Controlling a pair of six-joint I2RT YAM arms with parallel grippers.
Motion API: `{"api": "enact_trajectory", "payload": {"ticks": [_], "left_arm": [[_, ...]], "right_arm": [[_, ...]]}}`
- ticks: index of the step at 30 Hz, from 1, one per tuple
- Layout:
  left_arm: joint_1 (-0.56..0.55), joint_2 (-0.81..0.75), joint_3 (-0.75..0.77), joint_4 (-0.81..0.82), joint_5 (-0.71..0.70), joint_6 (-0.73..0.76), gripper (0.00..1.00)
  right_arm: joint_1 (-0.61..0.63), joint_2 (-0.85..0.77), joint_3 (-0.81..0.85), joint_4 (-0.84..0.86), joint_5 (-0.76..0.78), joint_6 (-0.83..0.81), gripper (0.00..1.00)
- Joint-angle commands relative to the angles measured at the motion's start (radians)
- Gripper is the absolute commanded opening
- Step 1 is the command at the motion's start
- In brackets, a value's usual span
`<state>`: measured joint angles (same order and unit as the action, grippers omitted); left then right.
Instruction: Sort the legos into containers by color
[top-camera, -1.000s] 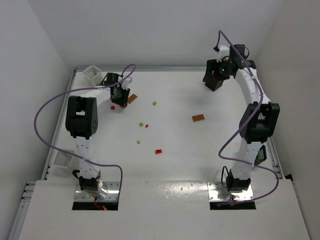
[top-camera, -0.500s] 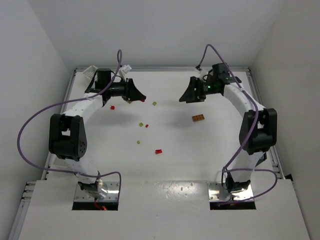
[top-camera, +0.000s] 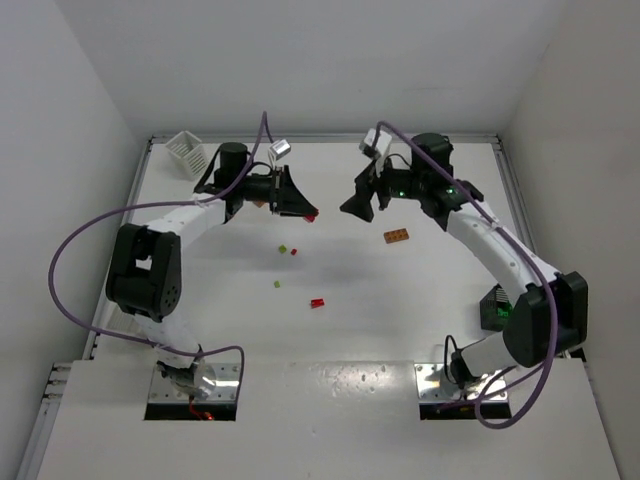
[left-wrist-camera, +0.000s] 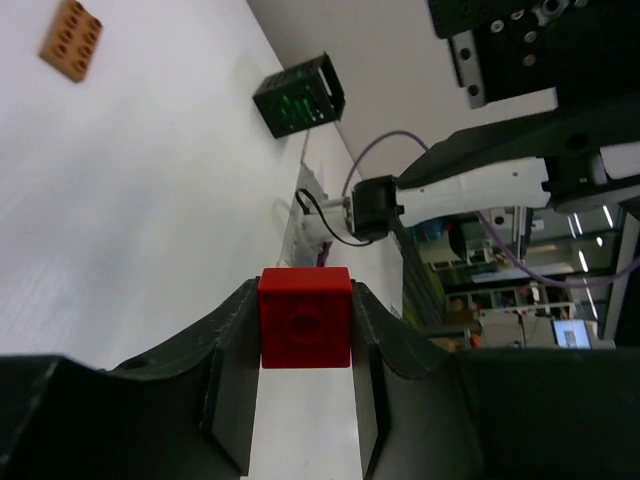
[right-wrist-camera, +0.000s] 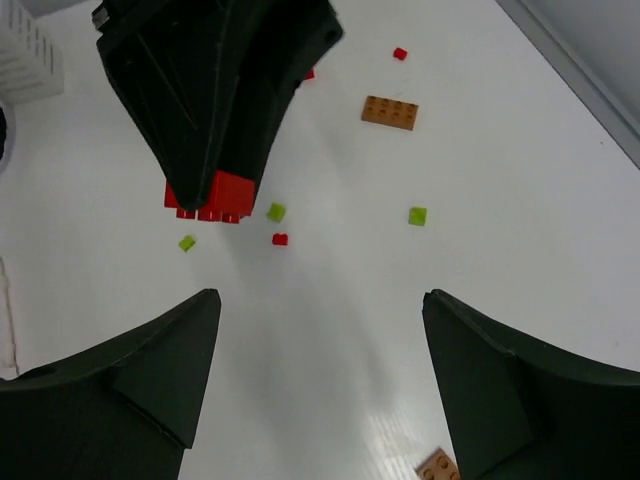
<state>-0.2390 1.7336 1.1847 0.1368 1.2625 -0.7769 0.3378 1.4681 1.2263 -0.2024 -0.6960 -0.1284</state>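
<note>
The fingers (left-wrist-camera: 232, 372) of my left gripper (top-camera: 305, 211) are clamped on a small red plastic brick (left-wrist-camera: 305, 318), raised over the white table (top-camera: 400, 310). My right gripper (right-wrist-camera: 320, 385) faces it, fingers spread wide, near the orange-brown studded plate (top-camera: 396, 236).

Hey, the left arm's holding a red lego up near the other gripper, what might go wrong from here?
1. The red brick sits at the very tips of the left gripper, above the table; it may slip out and drop.
2. The open right gripper faces it tip to tip; any approach risks the fingers colliding.
</note>
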Motion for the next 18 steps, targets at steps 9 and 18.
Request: {"api": "enact_trajectory", "payload": {"ticks": [9, 18], "left_arm": [[-0.063, -0.045, 0.067, -0.036, 0.04, -0.021, 0.22], [-0.063, -0.072, 0.047, -0.036, -0.018, -0.012, 0.23]], "right_arm": [[0.151, 0.02, -0.008, 0.023, 0.007, -0.238, 0.91], [0.21, 0.04, -0.005, 0.05, 0.038, -0.151, 0.93]]}}
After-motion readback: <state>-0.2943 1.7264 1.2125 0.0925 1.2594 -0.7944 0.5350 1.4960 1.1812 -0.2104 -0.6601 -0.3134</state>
